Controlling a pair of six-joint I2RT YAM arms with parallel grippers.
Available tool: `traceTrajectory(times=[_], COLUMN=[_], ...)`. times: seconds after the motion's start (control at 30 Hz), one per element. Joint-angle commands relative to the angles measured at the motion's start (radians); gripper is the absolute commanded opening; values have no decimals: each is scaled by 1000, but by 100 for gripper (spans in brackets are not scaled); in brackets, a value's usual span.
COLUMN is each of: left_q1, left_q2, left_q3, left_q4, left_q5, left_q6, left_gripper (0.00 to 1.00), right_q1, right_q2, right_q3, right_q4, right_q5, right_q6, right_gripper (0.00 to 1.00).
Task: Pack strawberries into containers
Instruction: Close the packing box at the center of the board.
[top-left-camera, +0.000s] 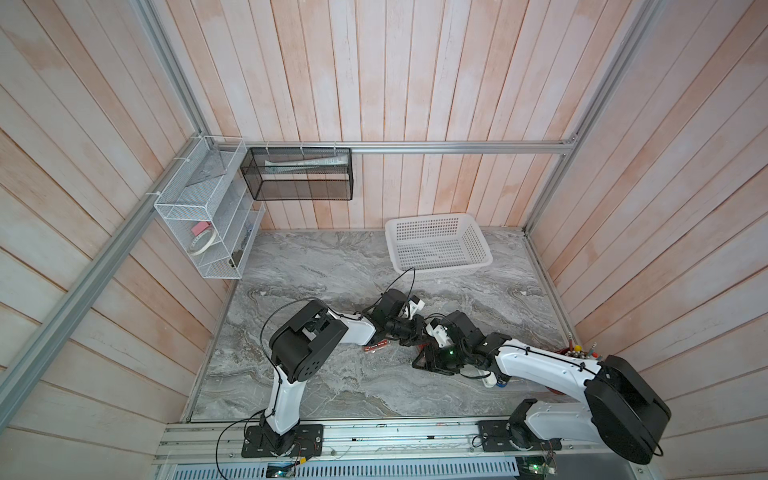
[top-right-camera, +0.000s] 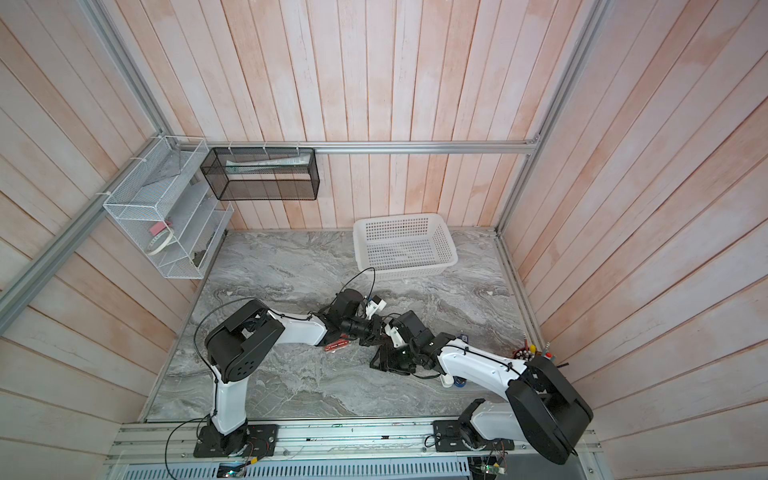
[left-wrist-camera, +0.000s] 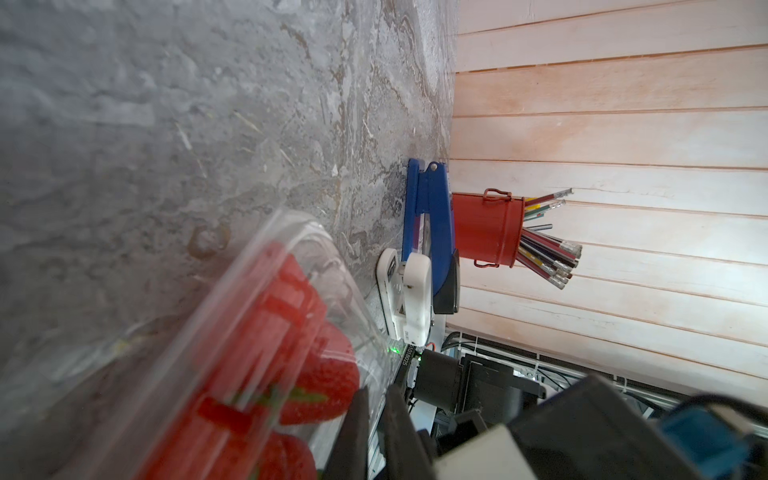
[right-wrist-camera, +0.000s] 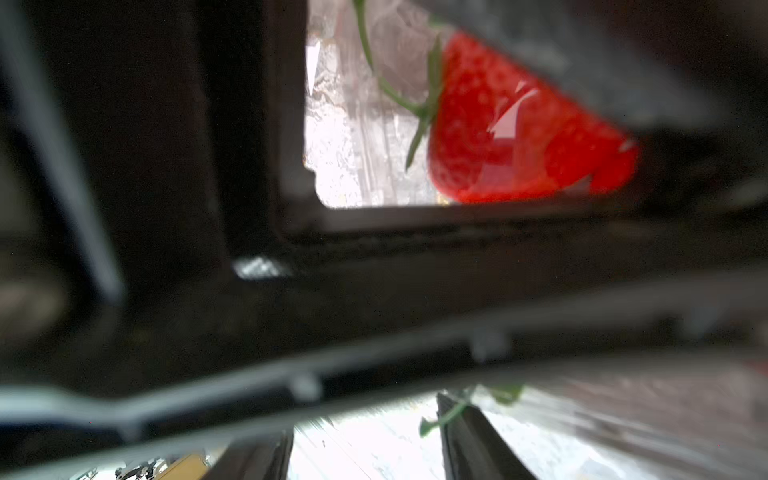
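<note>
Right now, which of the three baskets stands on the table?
The white perforated plastic basket, on the table at the back. The black mesh basket and white wire basket hang clear of it.

Your strawberries (left-wrist-camera: 324, 374) are bright red with green caps, seen through a clear container (left-wrist-camera: 270, 237). The surface (top-left-camera: 332, 266) is grey marble with pale swirling veins. You also have a white perforated basket (top-left-camera: 476, 243), a red pencil cup (left-wrist-camera: 486, 232), and pale pink wooden plank walls (top-left-camera: 415, 83).
</note>
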Motion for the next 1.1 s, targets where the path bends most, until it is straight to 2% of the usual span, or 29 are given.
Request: traceTrajectory(times=[0.0,0.1,0.2,0.33,0.43,0.47,0.77,0.93,1.07], left_q1=[0,1,1,1,2,3,4,7,9], left_q2=[-7,-1,4,8,15,18,43,43,31], left_q3=[-12,-11,-10,-9,-3,-2,25,20,31], left_q4=[27,30,32,28,20,20,-39,-7,-8], left_q5=[12,17,22,22,23,23,14,27,27], left_q6=[-5,-7,-8,-5,-5,-5,19,-2,-5], left_gripper=[13,13,13,12,12,12,12,12,12], right_q1=[3,-30,-105,-290,-452,-475,-513,-516,-531], right_q2=[-45,-115,-199,-308,-314,-305,-134,-146,-169], right_q3=[9,2,-23,-53,-76,-82,-97,-90,-80], right_q4=[-45,-121,-199,-308,-323,-319,-171,-174,-191], right_q5=[4,29,45,95,39,30,-157,-141,-132], right_q6=[-29,-40,-50,-119,-197,-212,-259,-265,-267], right_gripper=[55,55,54,53,47,46,42,42,38])
